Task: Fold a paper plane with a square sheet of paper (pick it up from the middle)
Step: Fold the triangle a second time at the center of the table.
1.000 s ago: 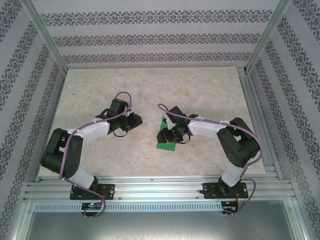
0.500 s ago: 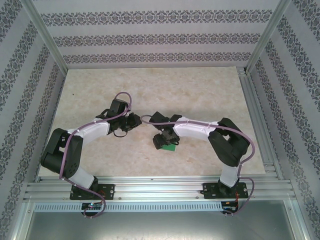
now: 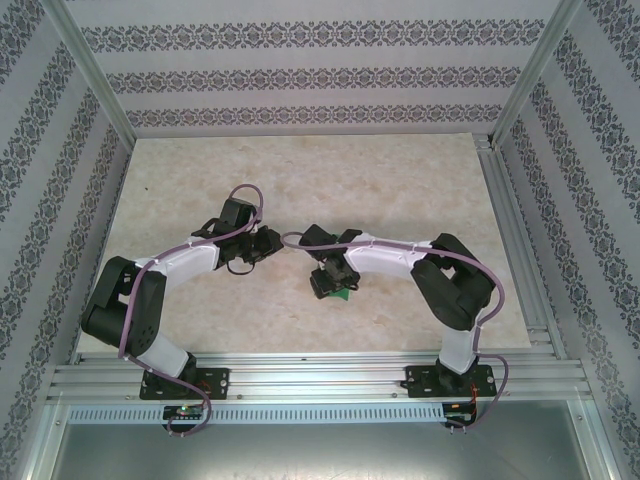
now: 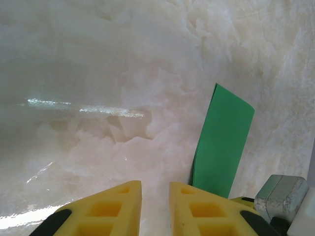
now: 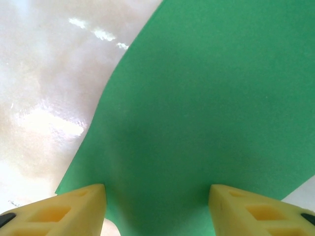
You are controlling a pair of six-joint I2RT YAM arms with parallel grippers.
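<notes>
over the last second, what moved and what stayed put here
The right gripper dipped slightly and turned, its arm shifting left over the green paper, so less of the sheet shows from above. Its fingers stand spread over the paper, not clamped on it. The left gripper stayed where it was, jaws nearly closed and empty.

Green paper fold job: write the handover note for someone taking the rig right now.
Left gripper: nearly closed, empty, hovering over the table beside the paper.
Right gripper: open, fingers straddling the green paper, low over it; no grip visible.
The sheet lies near the table's middle under the right gripper, mostly covered in the top view.
Done: whether any fold is made cannot be told.
Left: the plane's folds.
</notes>
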